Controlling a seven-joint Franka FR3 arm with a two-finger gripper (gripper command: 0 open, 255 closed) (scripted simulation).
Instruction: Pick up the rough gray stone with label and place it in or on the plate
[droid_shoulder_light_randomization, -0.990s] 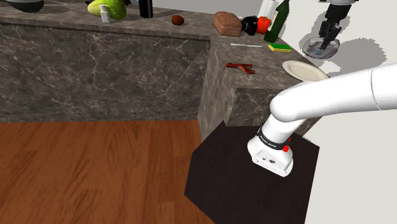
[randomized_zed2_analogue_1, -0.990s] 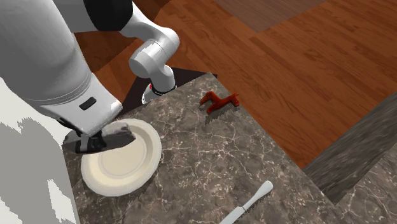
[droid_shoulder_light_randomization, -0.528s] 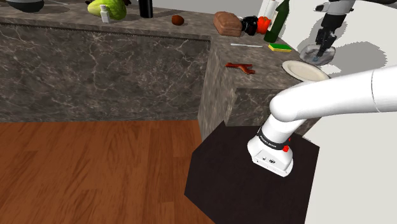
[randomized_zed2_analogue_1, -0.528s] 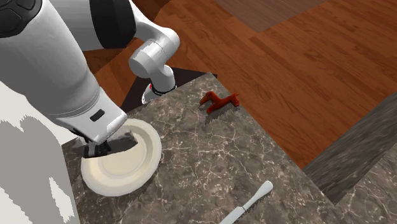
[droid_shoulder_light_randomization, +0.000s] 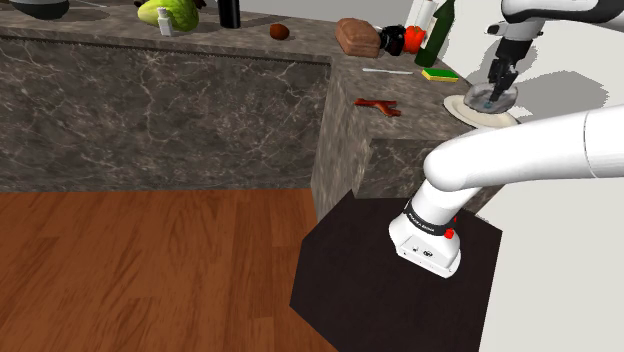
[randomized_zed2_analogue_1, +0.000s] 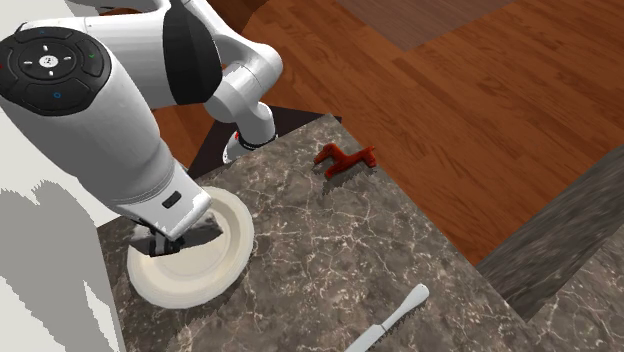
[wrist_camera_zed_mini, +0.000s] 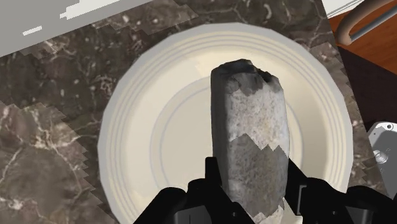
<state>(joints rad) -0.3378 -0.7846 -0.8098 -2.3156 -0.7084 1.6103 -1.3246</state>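
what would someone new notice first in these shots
First the bulky white arm, which looms at the second exterior view's left over the dark marble counter. Its black gripper is shut on a rough grey stone, held over the cream plate. Next is a small red object lying near the counter's edge, by the wood floor.

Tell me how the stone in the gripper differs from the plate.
The stone is rough, mottled grey and elongated, while the plate is smooth, cream and round with stepped rings. The stone is clasped by the gripper over the plate, and the plate lies flat on the dark marbled counter. The stone is much narrower than the plate. Both look lighter than the counter.
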